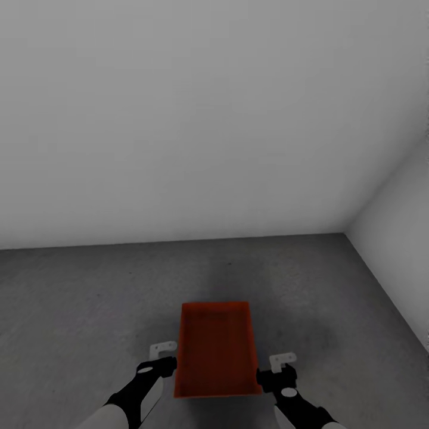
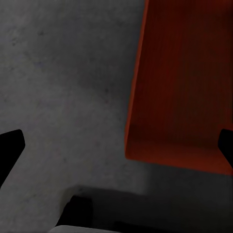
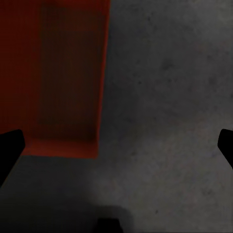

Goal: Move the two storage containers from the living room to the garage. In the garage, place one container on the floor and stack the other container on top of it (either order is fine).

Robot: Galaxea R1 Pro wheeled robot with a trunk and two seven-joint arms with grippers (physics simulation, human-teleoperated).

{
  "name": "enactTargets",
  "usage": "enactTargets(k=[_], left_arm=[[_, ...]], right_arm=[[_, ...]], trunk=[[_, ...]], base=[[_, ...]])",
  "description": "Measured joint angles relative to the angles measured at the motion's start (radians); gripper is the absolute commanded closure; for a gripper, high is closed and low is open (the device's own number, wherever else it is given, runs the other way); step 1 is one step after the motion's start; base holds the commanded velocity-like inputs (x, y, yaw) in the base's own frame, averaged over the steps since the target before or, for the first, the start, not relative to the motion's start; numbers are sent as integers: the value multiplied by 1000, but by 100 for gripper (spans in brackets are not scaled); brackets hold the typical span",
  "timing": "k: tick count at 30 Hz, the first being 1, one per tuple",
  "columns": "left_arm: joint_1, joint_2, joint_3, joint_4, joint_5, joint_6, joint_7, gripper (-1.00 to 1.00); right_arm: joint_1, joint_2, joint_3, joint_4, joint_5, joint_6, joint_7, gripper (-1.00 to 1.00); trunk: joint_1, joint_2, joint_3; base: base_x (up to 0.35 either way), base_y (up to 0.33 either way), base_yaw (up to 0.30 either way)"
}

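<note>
Head view: red-orange container (image 1: 215,348) sits on the grey concrete floor (image 1: 71,298) at 6 o'clock; whether it is one bin or two stacked is unclear.
Left gripper (image 1: 159,356): fingers spread, beside the container.
Right gripper (image 1: 280,367): fingers spread, empty.

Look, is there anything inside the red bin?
No, the head view looks straight down into the red-orange storage container on the grey concrete floor, and only its bare flat bottom shows.

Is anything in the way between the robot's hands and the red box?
Nothing visible is. The red container sits on the grey floor between the left gripper and right gripper, with only bare floor beside it.
</note>
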State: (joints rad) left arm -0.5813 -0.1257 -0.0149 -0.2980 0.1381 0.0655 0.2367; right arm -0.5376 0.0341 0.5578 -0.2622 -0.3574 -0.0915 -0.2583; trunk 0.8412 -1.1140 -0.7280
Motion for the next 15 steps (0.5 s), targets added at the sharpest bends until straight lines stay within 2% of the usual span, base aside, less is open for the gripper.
enactTargets(k=[5, 15], left_arm=[[1, 0, 0, 11, 1, 0, -2, -100], [1, 1, 0, 78, 1, -1, -5, -100]], right_arm=[[0, 2, 1, 22, -1, -1, 28, -100], [0, 16, 1, 152, -3, -6, 96, -100]], trunk=[[-19, 35, 23], [-58, 105, 70]], base=[[0, 0, -63], [0, 0, -63]])
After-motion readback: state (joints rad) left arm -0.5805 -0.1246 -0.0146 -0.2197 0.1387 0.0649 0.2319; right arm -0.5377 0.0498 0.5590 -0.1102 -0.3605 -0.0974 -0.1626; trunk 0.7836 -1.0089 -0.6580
